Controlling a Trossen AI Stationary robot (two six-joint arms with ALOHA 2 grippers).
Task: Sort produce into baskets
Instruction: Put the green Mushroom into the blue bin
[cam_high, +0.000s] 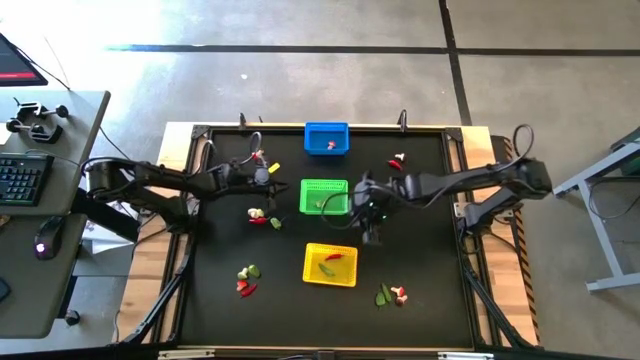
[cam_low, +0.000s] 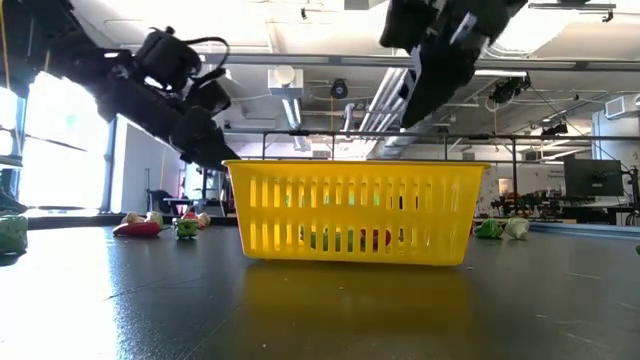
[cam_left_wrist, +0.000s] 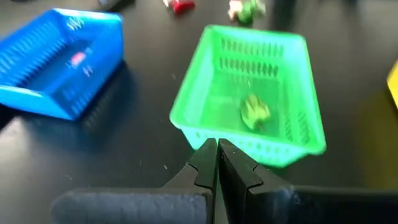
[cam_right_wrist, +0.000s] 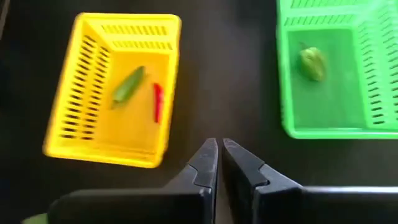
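Observation:
Three baskets stand in a row down the table's middle: blue (cam_high: 326, 138) farthest, green (cam_high: 325, 197) in the middle, yellow (cam_high: 330, 264) nearest. The blue one holds a white-and-red bit (cam_left_wrist: 78, 60). A green leafy bit (cam_left_wrist: 255, 112) lies in the green one. In the yellow one lie a green piece (cam_right_wrist: 129, 85) and a red chilli (cam_right_wrist: 158, 101). My left gripper (cam_left_wrist: 217, 145) hangs shut and holding nothing, left of the green basket (cam_left_wrist: 249, 93). My right gripper (cam_right_wrist: 217, 146) is shut and holding nothing, above the bare table between the green basket (cam_right_wrist: 336, 74) and the yellow basket (cam_right_wrist: 112, 87).
Loose produce lies in small heaps on the black table: left of the green basket (cam_high: 260, 216), near left (cam_high: 247, 281), near right (cam_high: 393, 294), far right (cam_high: 398, 162) and far left (cam_high: 262, 158). A desk with a keyboard (cam_high: 20, 180) stands beyond the table's left edge.

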